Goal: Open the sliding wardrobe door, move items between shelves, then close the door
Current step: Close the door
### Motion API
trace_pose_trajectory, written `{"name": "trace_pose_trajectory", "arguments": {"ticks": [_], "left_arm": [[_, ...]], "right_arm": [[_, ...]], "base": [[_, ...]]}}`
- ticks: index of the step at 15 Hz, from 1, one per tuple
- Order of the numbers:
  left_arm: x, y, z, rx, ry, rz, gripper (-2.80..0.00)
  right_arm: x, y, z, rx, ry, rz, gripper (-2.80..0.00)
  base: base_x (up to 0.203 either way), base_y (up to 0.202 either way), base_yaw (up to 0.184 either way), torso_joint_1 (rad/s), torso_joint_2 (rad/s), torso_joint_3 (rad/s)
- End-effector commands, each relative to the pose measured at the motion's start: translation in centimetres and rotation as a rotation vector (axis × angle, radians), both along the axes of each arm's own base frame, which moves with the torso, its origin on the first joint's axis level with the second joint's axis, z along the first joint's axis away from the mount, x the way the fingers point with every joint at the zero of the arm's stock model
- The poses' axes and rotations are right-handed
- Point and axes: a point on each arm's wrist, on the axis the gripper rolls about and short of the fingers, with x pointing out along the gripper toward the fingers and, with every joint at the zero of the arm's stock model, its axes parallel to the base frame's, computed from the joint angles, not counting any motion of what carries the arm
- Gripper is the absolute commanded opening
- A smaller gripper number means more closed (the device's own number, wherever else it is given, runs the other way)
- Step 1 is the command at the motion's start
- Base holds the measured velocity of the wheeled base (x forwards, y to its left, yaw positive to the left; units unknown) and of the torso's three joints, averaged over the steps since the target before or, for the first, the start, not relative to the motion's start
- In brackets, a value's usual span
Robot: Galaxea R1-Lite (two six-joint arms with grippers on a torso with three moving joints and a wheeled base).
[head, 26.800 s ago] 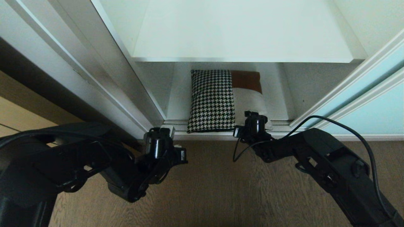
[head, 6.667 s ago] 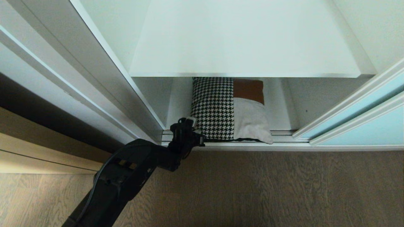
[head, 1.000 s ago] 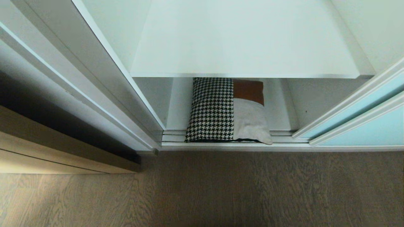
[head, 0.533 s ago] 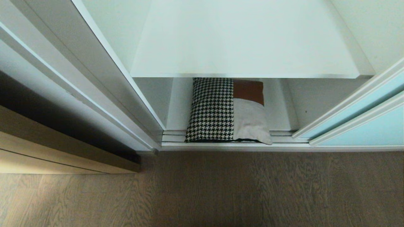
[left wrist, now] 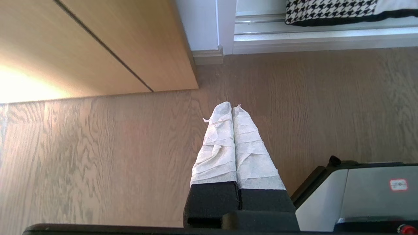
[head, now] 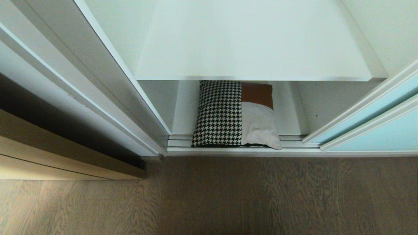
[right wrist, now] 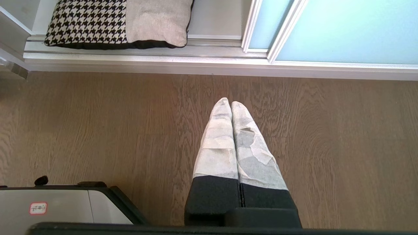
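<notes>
- The cushion (head: pixel 235 114) is cloth: a woven black-and-white houndstooth patch, a smooth brown patch like leather, a matt, slightly nubby beige patch, and a dark edge.
- The sliding wardrobe door (right wrist: pixel 346 31), beyond the right claw (right wrist: pixel 231 103), is frosted, matt aqua glass in a smooth pale metal frame.
- The shelves (head: pixel 251 45) are smooth, matt white board.
- The floor (head: pixel 228 195) under both claws is grained wood with a dull finish.
- The cabinet front (left wrist: pixel 107 49) beside the left claw (left wrist: pixel 232 108) is light wood, smooth.
- Both claws' fingers wear wrinkled white tape or paper wrap over black matt bases.
- The door track (right wrist: pixel 147 58) is brushed metal with a slight sheen.
</notes>
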Motion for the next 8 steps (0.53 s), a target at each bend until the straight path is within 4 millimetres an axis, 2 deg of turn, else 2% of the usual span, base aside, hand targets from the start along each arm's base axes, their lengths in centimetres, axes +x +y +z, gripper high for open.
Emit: {"name": "trace_pose_trajectory", "arguments": {"ticks": [1,8], "left_arm": [[0.06,-0.01,-0.05,0.003,0.007,-0.003,-2.8],[0.07,0.01,-0.06,-0.024,0.004,0.006,-2.8]], "right_arm": [[0.01,0.0,0.0,0.001,0.001,0.0,-2.8],[0.01,0.0,0.0,0.001,0.001,-0.001,-2.8]], "base": [[0.0,0.0,0.0,0.0,0.0,0.0],[0.0,0.0,0.0,0.0,0.0,0.0]]}}
